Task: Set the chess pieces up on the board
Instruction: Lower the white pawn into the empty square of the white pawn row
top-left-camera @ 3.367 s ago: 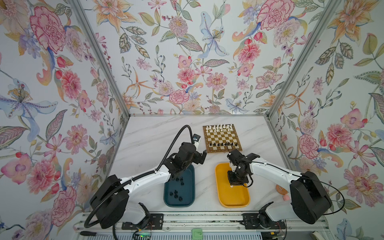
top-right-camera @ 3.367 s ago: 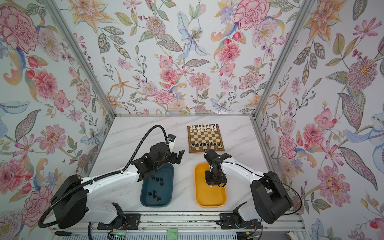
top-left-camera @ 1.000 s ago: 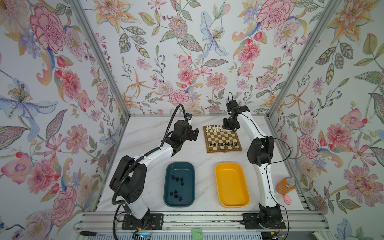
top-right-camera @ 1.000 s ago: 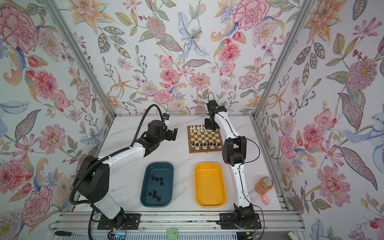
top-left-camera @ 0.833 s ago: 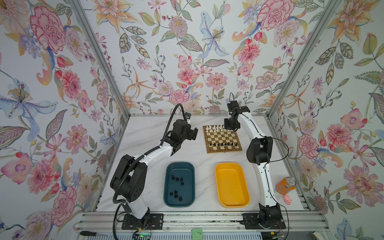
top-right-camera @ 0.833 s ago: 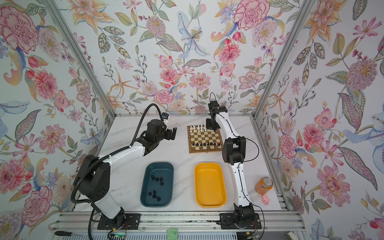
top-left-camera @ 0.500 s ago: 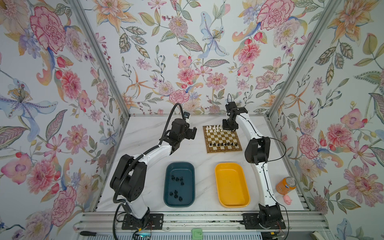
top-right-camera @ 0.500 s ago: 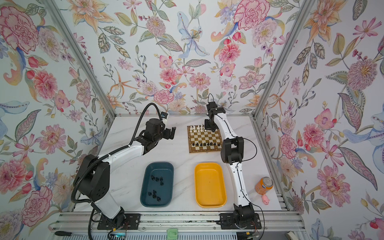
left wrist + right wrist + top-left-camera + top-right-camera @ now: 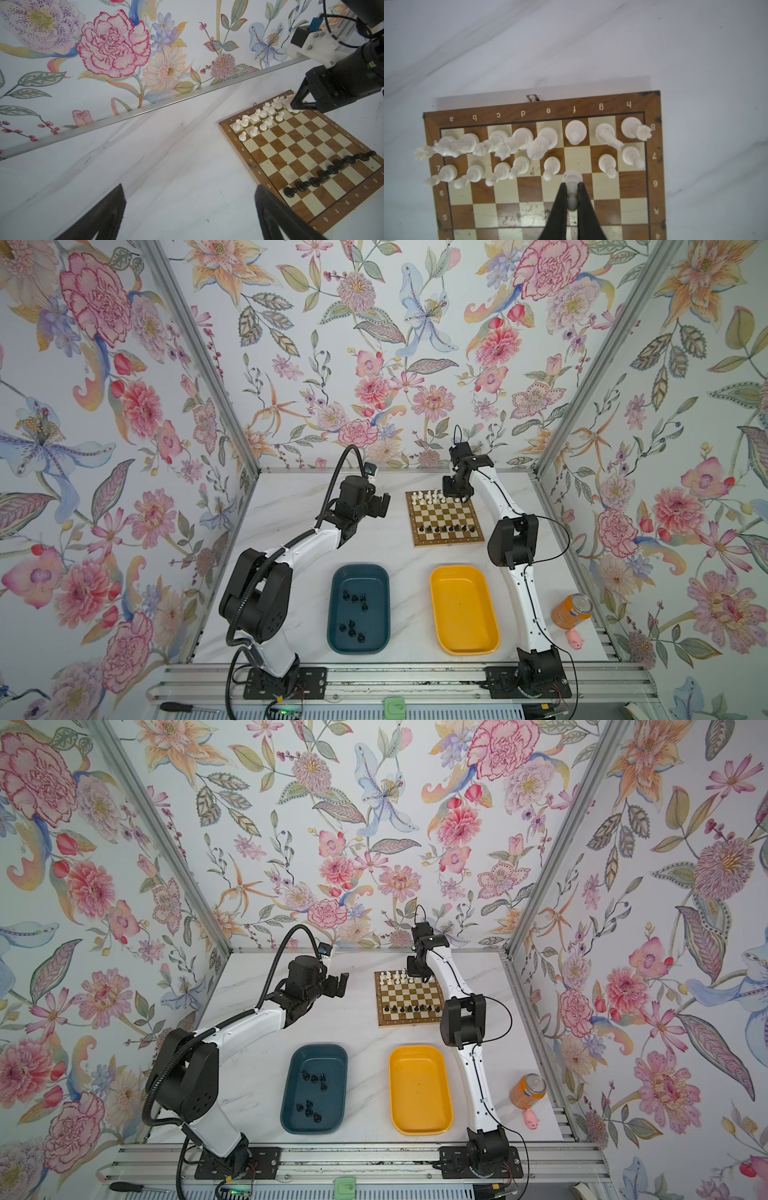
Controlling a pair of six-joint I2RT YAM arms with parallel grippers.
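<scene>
Scuffed matt wooden board [image 9: 631,182], smooth white plastic chess pieces [image 9: 575,131]

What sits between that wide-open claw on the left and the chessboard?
Nothing: only bare marble tabletop separates the left claw from the board, as the left wrist view shows; both top views agree.

White marble tabletop [image 9: 407,572]; toward the far side, the board [image 9: 444,518]; nearer, teal tray [image 9: 374,614] and yellow tray [image 9: 463,610] side by side, apart; at the right edge, orange can [image 9: 572,611], pink toy pig [image 9: 575,641] just beside.
</scene>
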